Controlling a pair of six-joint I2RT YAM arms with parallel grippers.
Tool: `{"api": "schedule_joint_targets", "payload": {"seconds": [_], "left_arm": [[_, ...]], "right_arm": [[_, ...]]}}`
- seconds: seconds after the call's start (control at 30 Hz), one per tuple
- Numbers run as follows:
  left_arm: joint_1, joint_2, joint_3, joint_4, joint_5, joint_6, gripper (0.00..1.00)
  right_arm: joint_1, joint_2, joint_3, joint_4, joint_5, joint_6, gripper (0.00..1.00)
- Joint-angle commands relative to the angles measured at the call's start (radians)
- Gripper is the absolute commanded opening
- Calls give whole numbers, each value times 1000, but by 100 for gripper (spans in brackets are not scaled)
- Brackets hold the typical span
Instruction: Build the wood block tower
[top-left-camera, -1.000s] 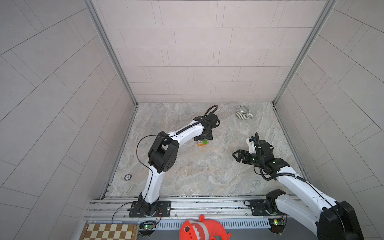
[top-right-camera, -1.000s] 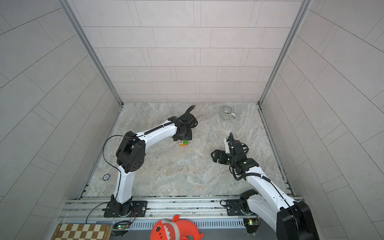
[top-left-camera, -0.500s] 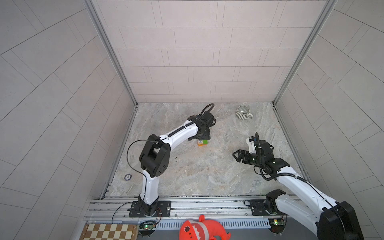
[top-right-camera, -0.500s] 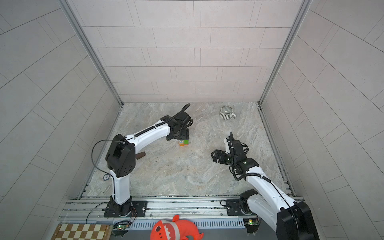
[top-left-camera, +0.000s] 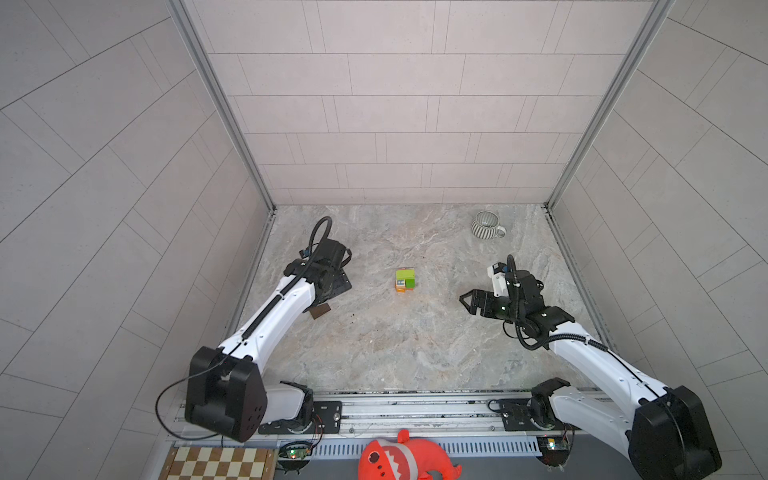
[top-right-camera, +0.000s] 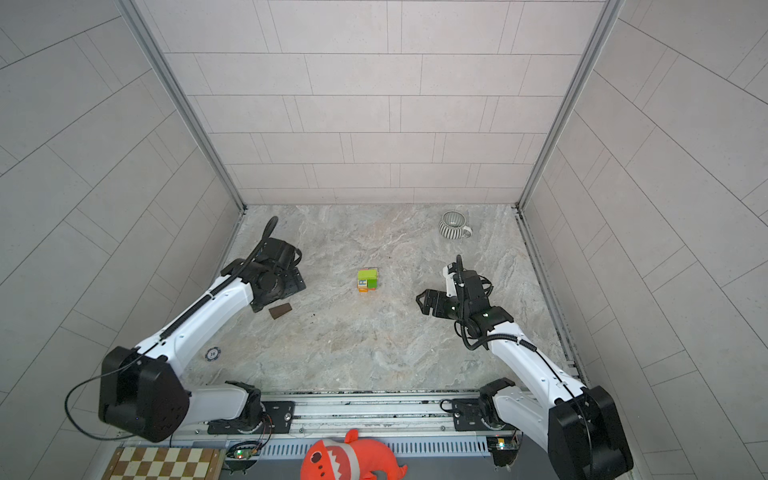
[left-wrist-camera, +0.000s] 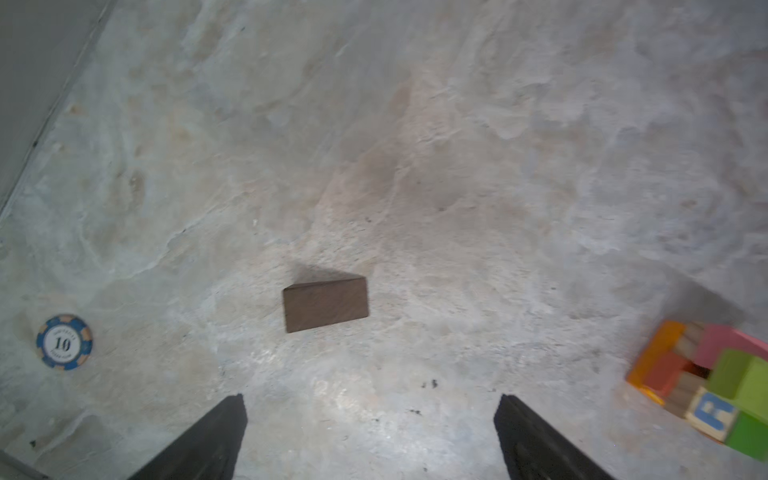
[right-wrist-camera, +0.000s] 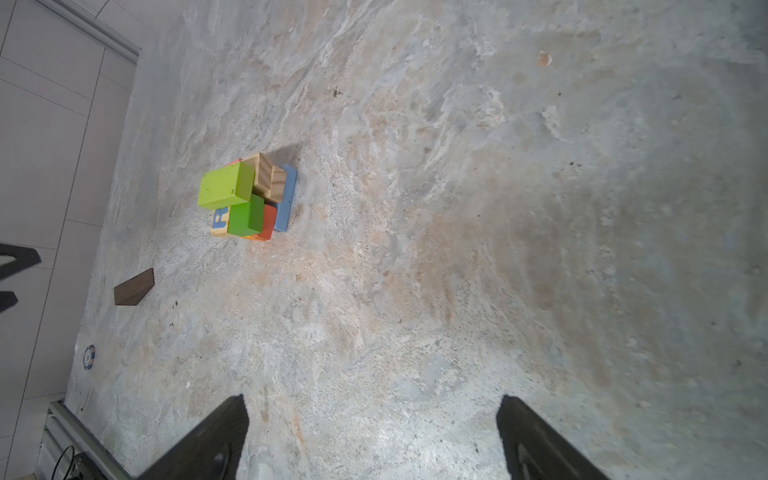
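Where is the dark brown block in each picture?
In a top view: dark brown block, left of the block tower.
In a top view: same spot.
Left wrist: mid-picture.
Right wrist: between tower and poker chip, at.
Shared landmark: the tower.

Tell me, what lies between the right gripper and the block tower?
Nothing: only bare floor lies between the right gripper and the tower, as both top views show.

We count two arms, a left arm and a right arm. There is one mug far right, one chip near left, and one shark and one chessboard at the near edge. One brown block lies alone. The stack shows two green blocks, a lime block and a darker block, plus one lettered block. The blocks beneath overlap too much to count.
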Motion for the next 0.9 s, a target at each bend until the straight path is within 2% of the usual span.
{"api": "schedule_joint_targets", "payload": {"seconds": [0.0, 0.17, 0.33, 0.47, 0.6, 0.87], "left_arm": [[61, -32, -56, 20, -11, 0, 100], [131, 10, -109, 42, 4, 20, 100], [170, 77, -154, 137, 74, 31, 97], [170, 187, -107, 156, 135, 56, 89], [169, 264, -91, 179, 137, 56, 87], [168, 295, -112, 237, 185, 77, 74]], "right_arm": [[24, 39, 43, 39, -24, 17, 96], [49, 83, 45, 61, -34, 29, 95], [58, 90, 45, 69, -37, 23, 95], [58, 91, 35, 69, -33, 7, 95], [58, 89, 41, 47, -29, 1, 95], [58, 86, 40, 34, -18, -14, 95]]}}
